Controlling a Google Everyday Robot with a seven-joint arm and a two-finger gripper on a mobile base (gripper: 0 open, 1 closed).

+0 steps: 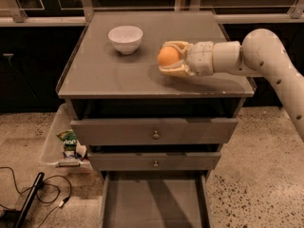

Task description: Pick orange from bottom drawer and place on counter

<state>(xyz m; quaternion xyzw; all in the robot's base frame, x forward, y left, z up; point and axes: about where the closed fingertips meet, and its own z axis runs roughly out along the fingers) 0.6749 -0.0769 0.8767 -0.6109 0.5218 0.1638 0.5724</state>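
Note:
The orange [167, 56] is held between the tan fingers [176, 45] of my gripper [167, 58], which is shut on it. The white arm reaches in from the right, holding the fruit just above the right-middle part of the counter [123, 77]; a shadow lies on the surface beneath it. Whether the fruit touches the top I cannot tell. Below, the bottom drawer [154, 201] is pulled out, and its grey floor is bare.
A white bowl [125, 38] stands on the counter's back left. Two knobbed drawers [154, 131] are shut. A clear bin [61, 141] with a snack bag sits on the floor left of the cabinet, near black cables [33, 196].

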